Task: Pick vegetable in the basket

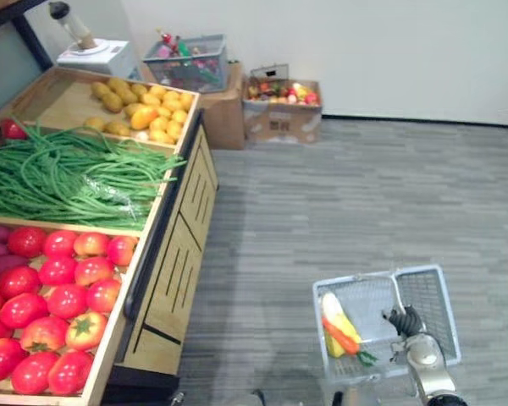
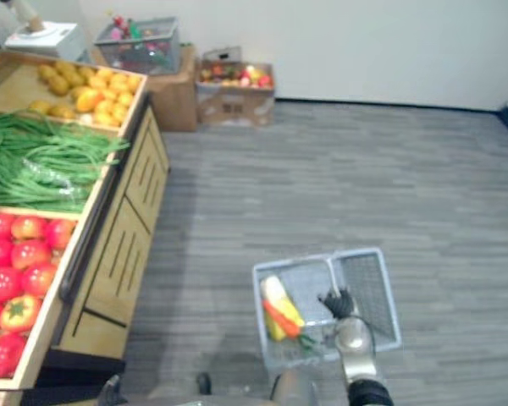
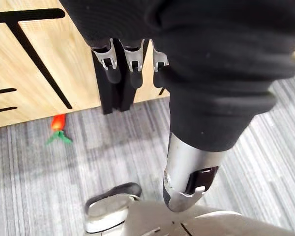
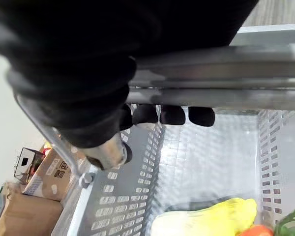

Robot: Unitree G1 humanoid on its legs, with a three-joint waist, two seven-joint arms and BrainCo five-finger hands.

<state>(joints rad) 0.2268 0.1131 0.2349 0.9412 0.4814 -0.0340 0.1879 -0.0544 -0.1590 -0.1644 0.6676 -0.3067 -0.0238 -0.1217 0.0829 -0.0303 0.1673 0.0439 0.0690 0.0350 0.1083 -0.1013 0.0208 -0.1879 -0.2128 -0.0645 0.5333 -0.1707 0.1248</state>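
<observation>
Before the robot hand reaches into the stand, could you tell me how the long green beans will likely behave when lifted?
The green beans are long, thin and lie in a tangled heap, so they would probably droop and drag neighbours along. They look light for their length. Being slender, they might snap if squeezed hard.

grey plank floor point(image 1: 347, 203), white wall point(image 1: 364, 42), wooden produce stand point(image 1: 173, 254).

The right robot hand point(image 4: 172, 115) grips the basket handle point(image 4: 226, 61) near a white-and-yellow vegetable point(image 4: 206, 221).
</observation>
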